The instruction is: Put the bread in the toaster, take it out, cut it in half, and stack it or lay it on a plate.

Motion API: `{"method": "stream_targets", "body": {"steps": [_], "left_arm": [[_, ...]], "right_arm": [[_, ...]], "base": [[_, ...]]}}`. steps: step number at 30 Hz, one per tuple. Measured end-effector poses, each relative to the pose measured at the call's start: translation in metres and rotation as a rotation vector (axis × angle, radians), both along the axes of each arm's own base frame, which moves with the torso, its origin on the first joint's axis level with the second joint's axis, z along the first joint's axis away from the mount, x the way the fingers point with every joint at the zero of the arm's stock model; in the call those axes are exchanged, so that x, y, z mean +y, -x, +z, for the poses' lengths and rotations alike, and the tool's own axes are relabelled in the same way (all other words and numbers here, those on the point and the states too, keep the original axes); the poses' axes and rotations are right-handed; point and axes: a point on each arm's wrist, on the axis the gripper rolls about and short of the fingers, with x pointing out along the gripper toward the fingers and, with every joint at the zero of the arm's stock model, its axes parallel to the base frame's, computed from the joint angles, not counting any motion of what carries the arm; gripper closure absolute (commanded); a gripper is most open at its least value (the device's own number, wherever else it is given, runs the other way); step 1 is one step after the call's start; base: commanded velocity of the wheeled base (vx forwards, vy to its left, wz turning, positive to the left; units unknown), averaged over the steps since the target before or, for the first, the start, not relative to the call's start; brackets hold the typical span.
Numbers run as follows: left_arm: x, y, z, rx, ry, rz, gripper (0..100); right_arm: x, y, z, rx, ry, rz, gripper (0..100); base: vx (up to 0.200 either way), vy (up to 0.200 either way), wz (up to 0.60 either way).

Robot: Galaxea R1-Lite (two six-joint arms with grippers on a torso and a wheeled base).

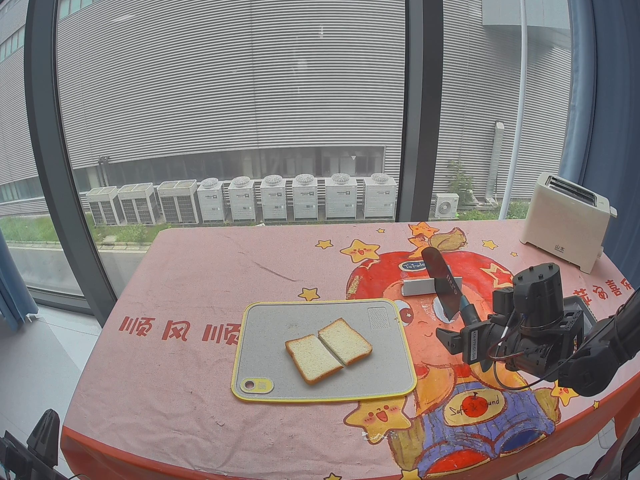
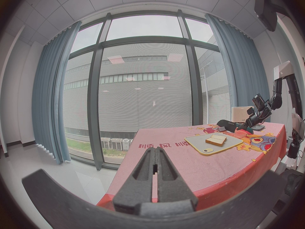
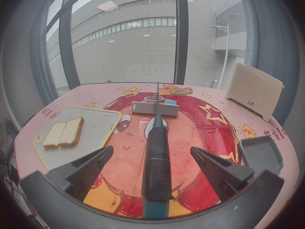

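Note:
Two bread halves (image 1: 329, 349) (image 3: 63, 132) lie side by side on the grey, yellow-rimmed cutting board (image 1: 280, 328). To the board's right, the black-bladed knife (image 1: 441, 278) (image 3: 156, 163) has its blade standing in the slot of a grey knife holder (image 1: 417, 286) (image 3: 143, 108). My right gripper (image 1: 460, 333) (image 3: 152, 149) is open, its fingers spread wide on either side of the knife's handle without touching it. My left gripper (image 2: 154, 151) is shut on nothing, low beyond the table's near left corner. The white toaster (image 1: 567, 221) (image 3: 254, 89) stands at the far right.
A dark grey square plate (image 3: 260, 151) sits near the right edge, beside the right arm. The table carries a pink cartoon-print cloth (image 1: 200, 288), bare on its left side. Large windows stand behind the table.

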Motion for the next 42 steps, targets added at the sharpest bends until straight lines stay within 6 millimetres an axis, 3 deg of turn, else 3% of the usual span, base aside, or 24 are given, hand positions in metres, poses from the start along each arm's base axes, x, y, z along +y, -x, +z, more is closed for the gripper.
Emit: {"method": "stream_targets", "body": {"steps": [14,29,42], "left_arm": [[0.0,0.0,0.0,0.0,0.0,0.001,100],[0.0,0.0,0.0,0.0,0.0,0.001,100],[0.0,0.0,0.0,0.0,0.0,0.001,100]], "right_arm": [[-0.001,0.001,0.006,-0.021,-0.001,0.003,0],[0.001,0.021,0.034,-0.109,-0.025,0.061,0],[0.005,0.034,0.041,-0.149,-0.019,0.095,0]], "base": [[0.0,0.0,0.0],[0.0,0.0,0.0],[0.0,0.0,0.0]]}}
